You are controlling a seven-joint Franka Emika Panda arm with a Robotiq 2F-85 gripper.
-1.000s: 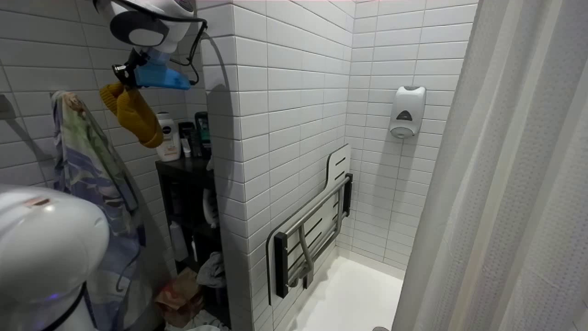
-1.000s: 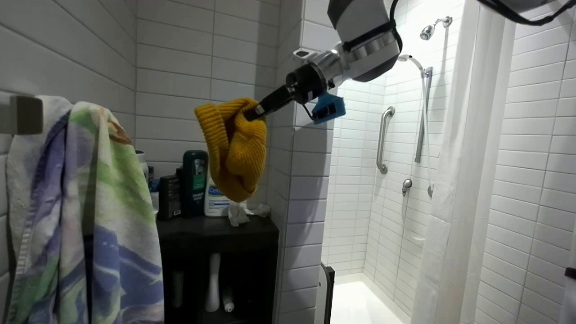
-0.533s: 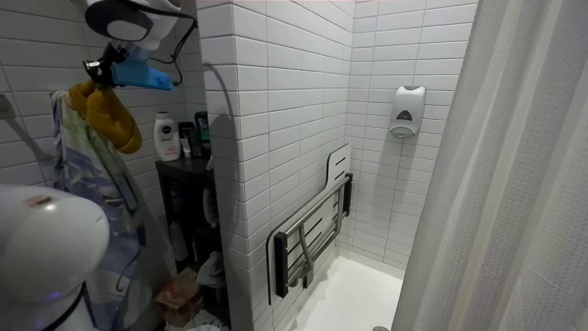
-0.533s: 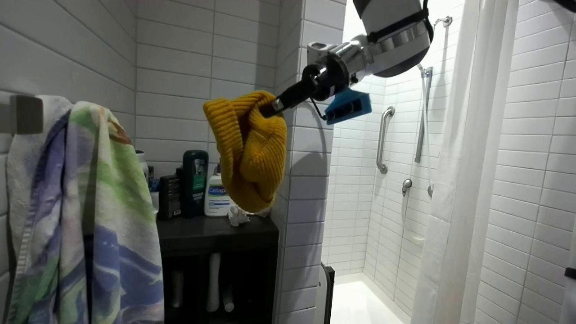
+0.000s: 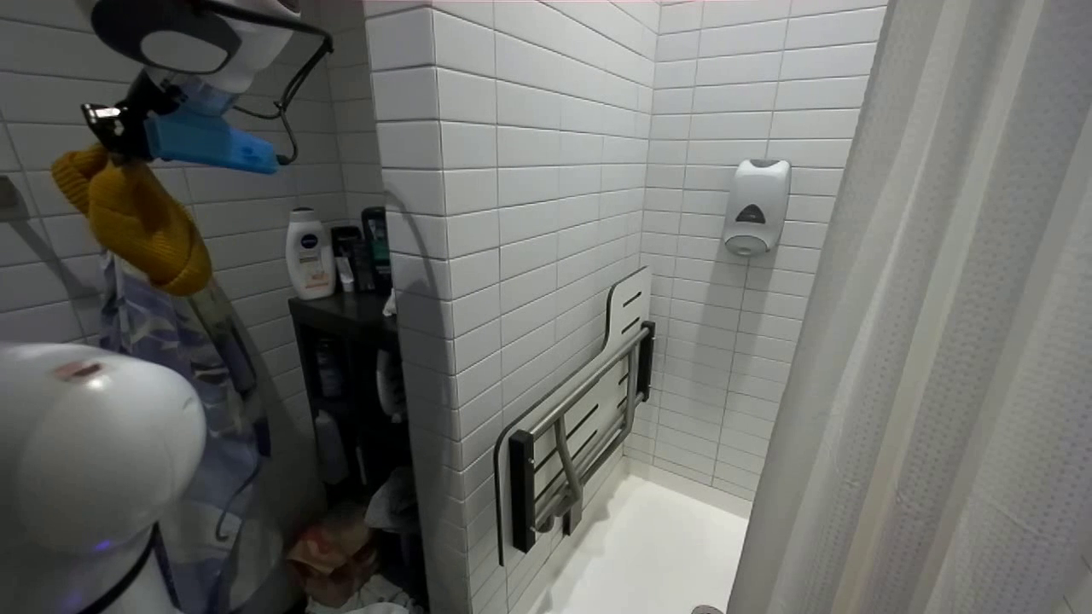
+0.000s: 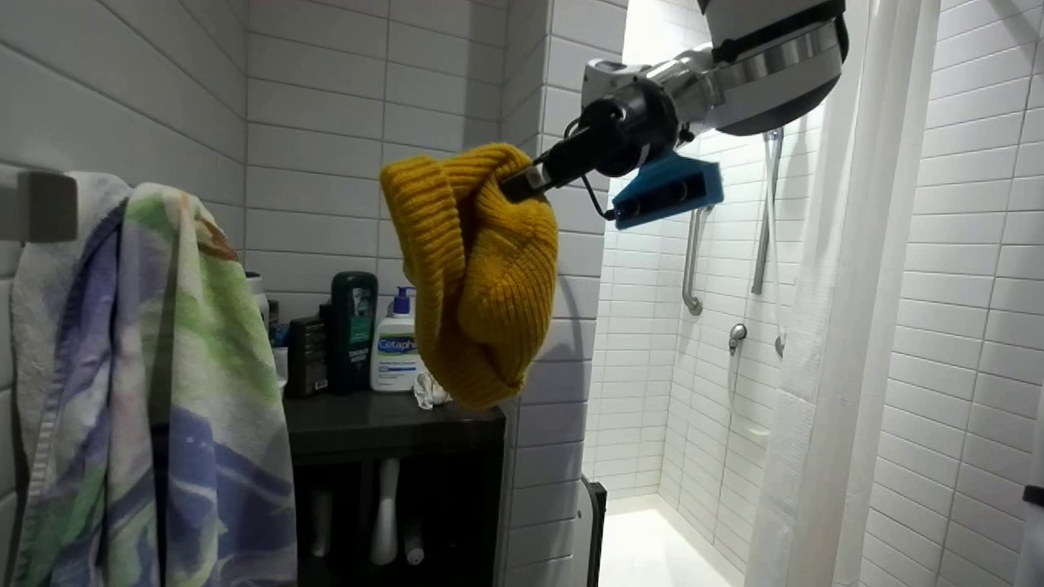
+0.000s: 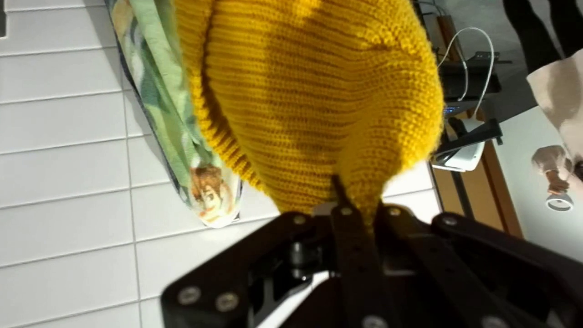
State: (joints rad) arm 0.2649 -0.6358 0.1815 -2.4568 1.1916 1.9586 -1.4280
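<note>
White-tiled walls [image 5: 554, 188] are enclosing the scene in both exterior views, and a pale shower curtain [image 5: 887, 341] is falling in long folds. A black shelf unit [image 6: 391, 444] is filling the corner, its top serving as the tabletop [image 6: 351, 416]. A towel [image 6: 208, 350] in purple, green and white is hanging on the wall near it; in the wrist view its cloth is showing a printed face [image 7: 209, 198] with brown hair. A folded, slotted seat [image 5: 589, 409] is standing flat against a wall, and a white dispenser [image 5: 758, 205] is hanging farther back. In an exterior view a mustard knit hat [image 5: 149, 226] is dangling in the air, apart from the tabletop and overlapping the towel; I cannot tell whether hat and towel are touching. The jaws are clamping on a pinch of its knit. On the tabletop a white bottle [image 5: 309, 264] is bearing a round dark-blue mark [image 5: 309, 241] reading NIVEA, and a dark green bottle [image 6: 352, 334] is carrying print too small to read. A pump bottle [image 6: 395, 371] is showing "Cetaph" on its label [image 6: 397, 344], the hat hiding the word's end. A crumpled white tissue [image 6: 428, 391] is lying just beside it.
</note>
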